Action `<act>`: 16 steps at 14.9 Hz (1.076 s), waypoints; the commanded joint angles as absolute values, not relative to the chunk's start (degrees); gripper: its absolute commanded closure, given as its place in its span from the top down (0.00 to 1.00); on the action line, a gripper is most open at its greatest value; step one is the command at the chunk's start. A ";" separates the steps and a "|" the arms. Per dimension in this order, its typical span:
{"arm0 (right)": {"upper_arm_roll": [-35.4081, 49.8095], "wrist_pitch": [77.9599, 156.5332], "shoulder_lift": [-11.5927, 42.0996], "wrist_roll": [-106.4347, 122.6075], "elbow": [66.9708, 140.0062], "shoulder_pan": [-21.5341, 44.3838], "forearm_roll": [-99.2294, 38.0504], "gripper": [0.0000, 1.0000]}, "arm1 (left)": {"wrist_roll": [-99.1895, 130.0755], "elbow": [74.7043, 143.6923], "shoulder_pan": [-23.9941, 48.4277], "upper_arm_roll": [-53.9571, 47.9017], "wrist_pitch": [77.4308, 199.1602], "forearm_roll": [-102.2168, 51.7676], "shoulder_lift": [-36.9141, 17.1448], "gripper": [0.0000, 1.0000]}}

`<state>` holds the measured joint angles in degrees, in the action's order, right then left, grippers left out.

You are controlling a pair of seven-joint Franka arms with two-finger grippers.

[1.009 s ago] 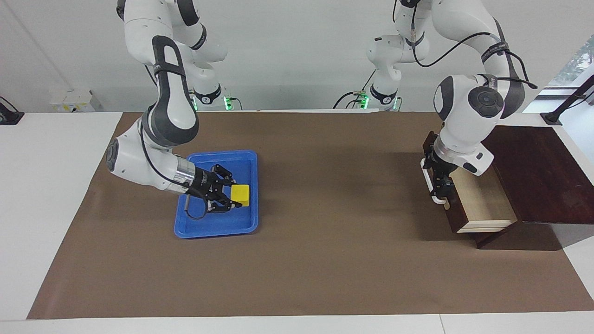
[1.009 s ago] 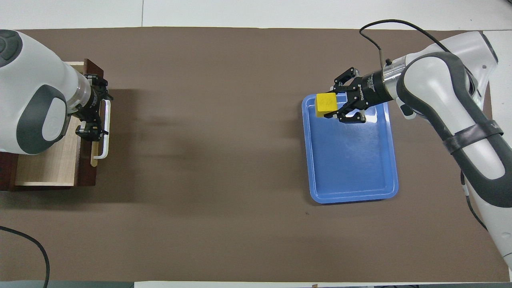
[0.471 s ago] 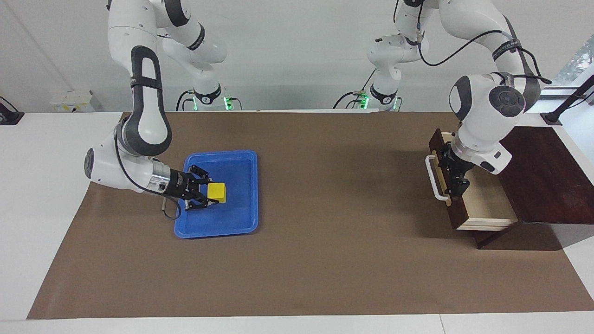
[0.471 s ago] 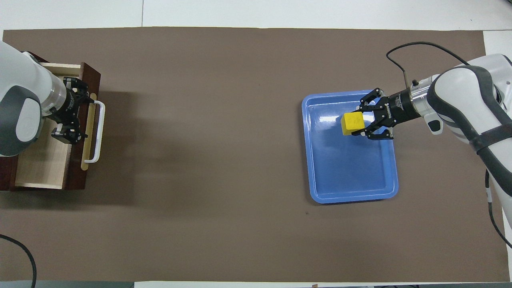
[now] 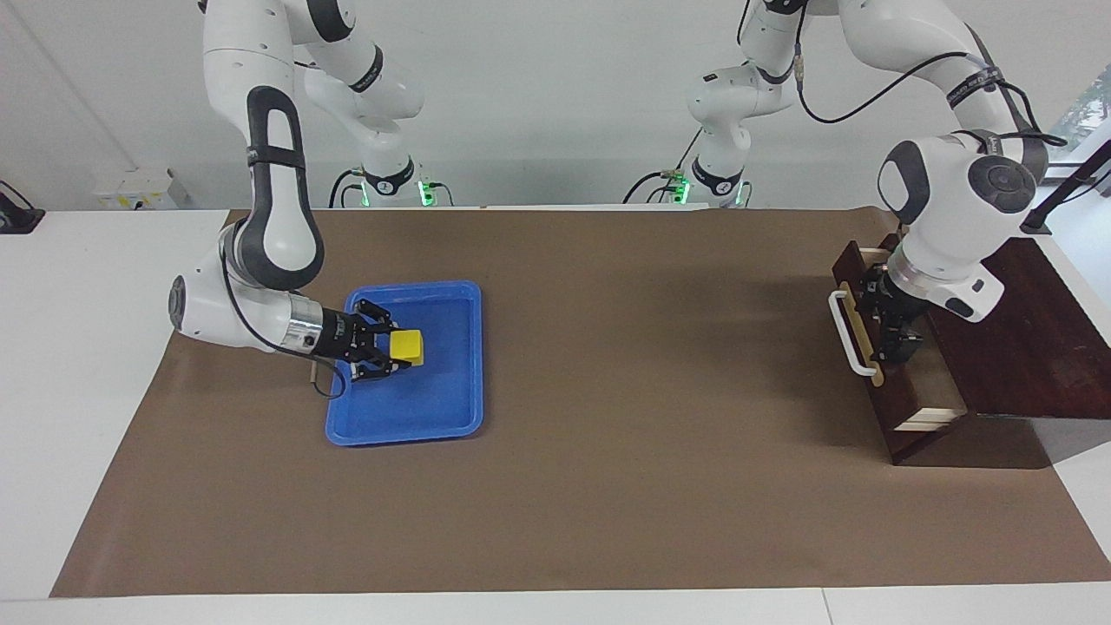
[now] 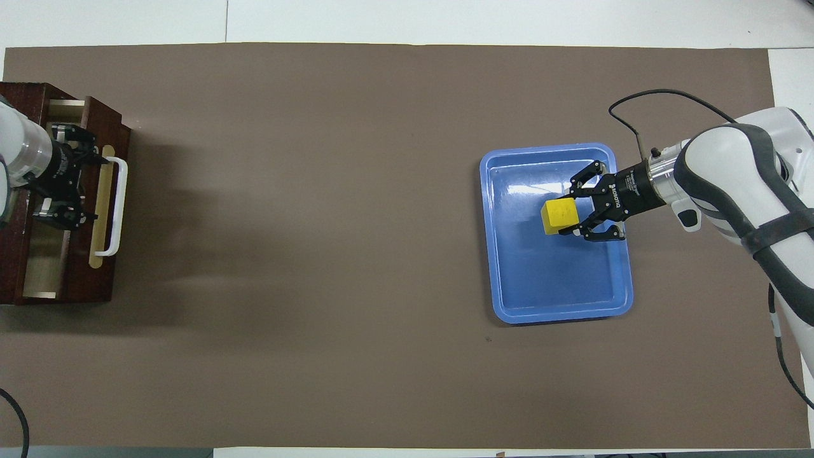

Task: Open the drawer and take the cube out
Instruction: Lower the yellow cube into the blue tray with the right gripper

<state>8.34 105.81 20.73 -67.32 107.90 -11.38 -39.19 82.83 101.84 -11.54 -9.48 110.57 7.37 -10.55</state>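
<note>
Two arms share the work at this moment. We read the right hand (image 5: 392, 356) as clenched on the small bright yellow cube (image 5: 406, 346), holding it low over the flat blue plastic tray (image 5: 404, 430) toward the right arm's end of the brown-covered surface (image 5: 608, 391). Whether the cube already touches the tray floor we cannot tell. Apart from the cube, the tray holds nothing (its floor shows bare blue all round). The downward-slanting reach suggests a set-down inside the tray rim, where the cube cannot slide off.

The left hand (image 5: 894, 325) has its fingers spread wide, grasping nothing, at the dark brown wooden drawer (image 5: 911, 408) with its white bar handle (image 5: 849, 334), toward the left arm's end. We see the drawer nearly closed in its dark wooden box (image 5: 1033, 347): only a thin strip of pale interior shows, with nothing visible in it. The spread fingers sit by the handle at the drawer front, which we judge suits pushing it shut.
</note>
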 commanded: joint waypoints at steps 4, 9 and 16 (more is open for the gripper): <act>8.70 107.23 17.23 -60.21 114.96 -14.15 -38.85 0.00 | 79.90 103.89 -14.76 -9.58 111.97 8.70 -9.23 1.00; 8.79 109.25 17.49 -57.66 116.55 -15.29 -39.37 0.00 | 79.80 103.89 -15.47 -9.58 112.06 8.88 -9.23 1.00; 8.53 105.12 17.67 -55.99 115.58 -18.10 -38.76 0.00 | 79.80 103.89 -16.00 -9.58 112.41 10.20 -9.23 1.00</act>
<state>8.11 106.63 19.10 -57.77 114.73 -16.54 -39.20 80.75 102.00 -14.87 -9.31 111.24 8.99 -10.55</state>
